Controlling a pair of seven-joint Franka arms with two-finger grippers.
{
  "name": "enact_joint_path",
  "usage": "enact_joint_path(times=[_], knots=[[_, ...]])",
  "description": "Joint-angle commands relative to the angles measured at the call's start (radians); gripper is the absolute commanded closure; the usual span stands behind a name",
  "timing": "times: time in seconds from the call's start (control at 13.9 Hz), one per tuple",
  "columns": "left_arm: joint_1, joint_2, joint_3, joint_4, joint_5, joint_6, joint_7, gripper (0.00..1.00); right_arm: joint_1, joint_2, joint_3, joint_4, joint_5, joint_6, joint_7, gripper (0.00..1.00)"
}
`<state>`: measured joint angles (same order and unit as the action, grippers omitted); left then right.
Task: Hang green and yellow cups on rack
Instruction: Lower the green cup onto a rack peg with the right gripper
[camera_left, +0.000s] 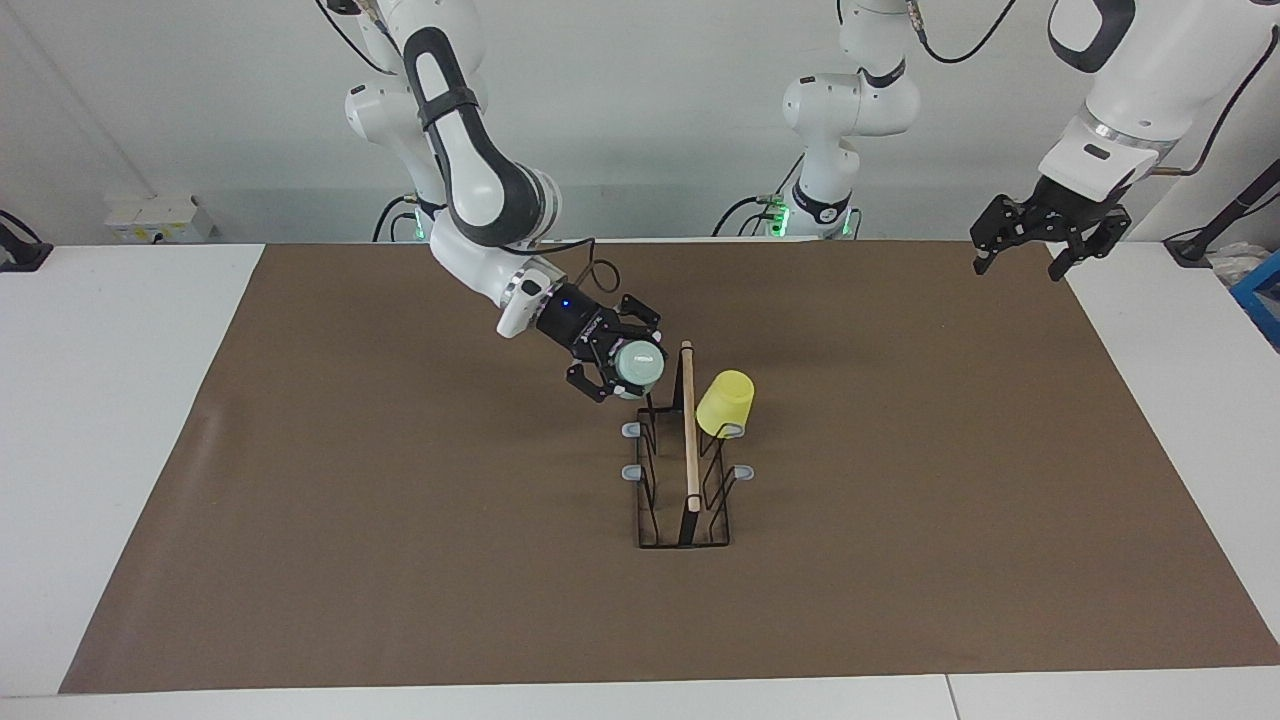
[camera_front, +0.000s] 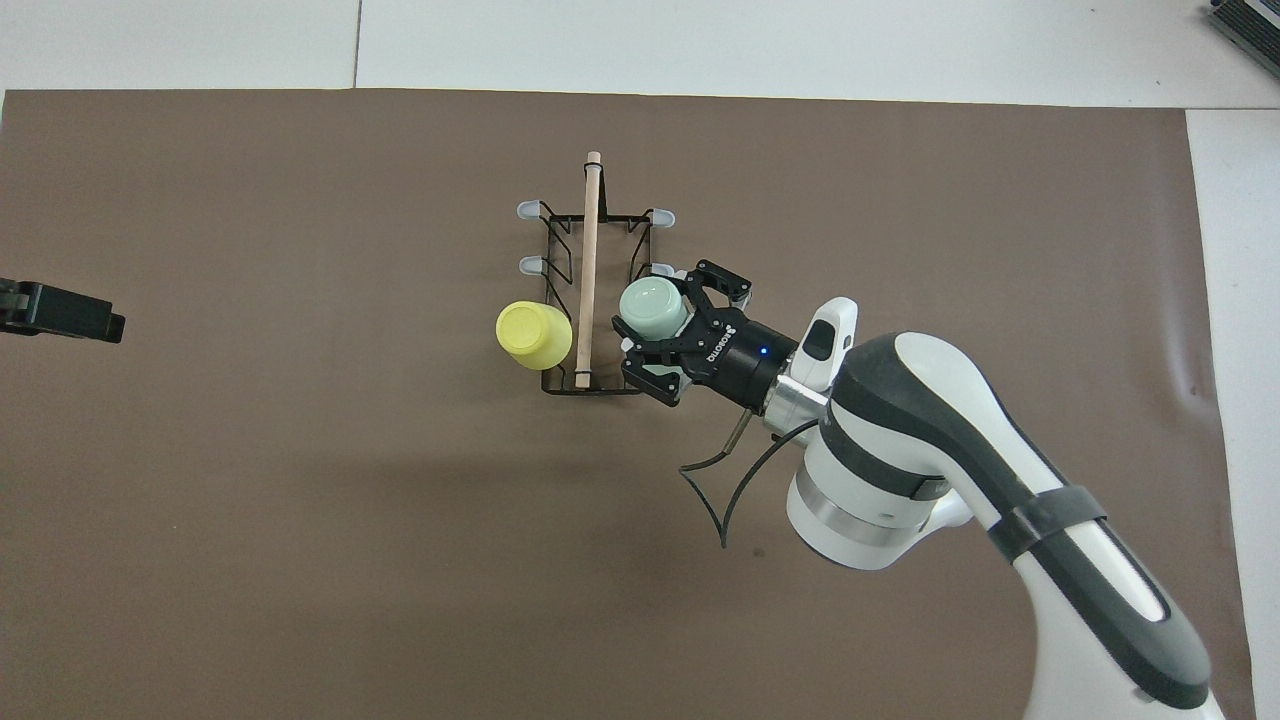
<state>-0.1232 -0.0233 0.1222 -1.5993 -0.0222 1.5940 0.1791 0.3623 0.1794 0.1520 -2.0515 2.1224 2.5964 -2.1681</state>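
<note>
Smooth plastic cups (camera_left: 726, 403) — black wire rack (camera_left: 683, 490), pale wooden bar (camera_left: 689, 430) — on matt brown paper (camera_left: 400, 520)

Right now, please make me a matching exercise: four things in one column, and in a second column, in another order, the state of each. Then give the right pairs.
Things:
1. pale mint green plastic cup
2. bright yellow plastic cup
3. left hand
4. light wooden top bar of the black wire rack

States:
A. open, holding nothing, over the mat's edge
B. hangs upside down on a peg
C. carries no cup
D. gripped in the right hand

Pairs: 1-D, 2-B, 3-A, 4-C
</note>
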Motion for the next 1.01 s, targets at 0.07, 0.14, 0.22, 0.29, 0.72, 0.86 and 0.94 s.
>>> enact_joint_path(times=[0.07,0.14,0.22,0.29,0.72,0.86,0.94], knots=[[-0.003,0.014,0.005,0.013,-0.007,-0.031,-0.001,0.0,0.009,0.011,0.008,0.017,0.04,0.021,0.002,0.77],[-0.003,0.011,0.005,0.007,-0.007,-0.035,-0.021,0.0,0.024,0.017,0.006,0.016,0.065,0.021,0.001,0.77],[-0.003,0.01,0.005,0.002,-0.007,-0.042,-0.035,0.0,0.029,0.025,0.006,0.016,0.098,0.018,-0.015,0.77],[-0.003,0.005,0.005,-0.004,-0.007,-0.046,-0.038,0.0,0.032,0.028,0.006,0.013,0.134,0.011,-0.054,0.77],[0.002,-0.007,0.005,-0.028,-0.004,-0.029,-0.035,0.0,0.02,0.057,0.006,0.007,0.154,-0.018,-0.131,0.77],[0.002,-0.006,0.005,-0.027,0.014,-0.025,-0.032,0.0,0.015,0.061,0.006,0.002,0.157,-0.028,-0.151,0.77],[0.002,-0.006,0.005,-0.027,0.016,-0.031,-0.036,0.0,0.012,0.074,0.005,-0.002,0.174,-0.065,-0.168,0.77]])
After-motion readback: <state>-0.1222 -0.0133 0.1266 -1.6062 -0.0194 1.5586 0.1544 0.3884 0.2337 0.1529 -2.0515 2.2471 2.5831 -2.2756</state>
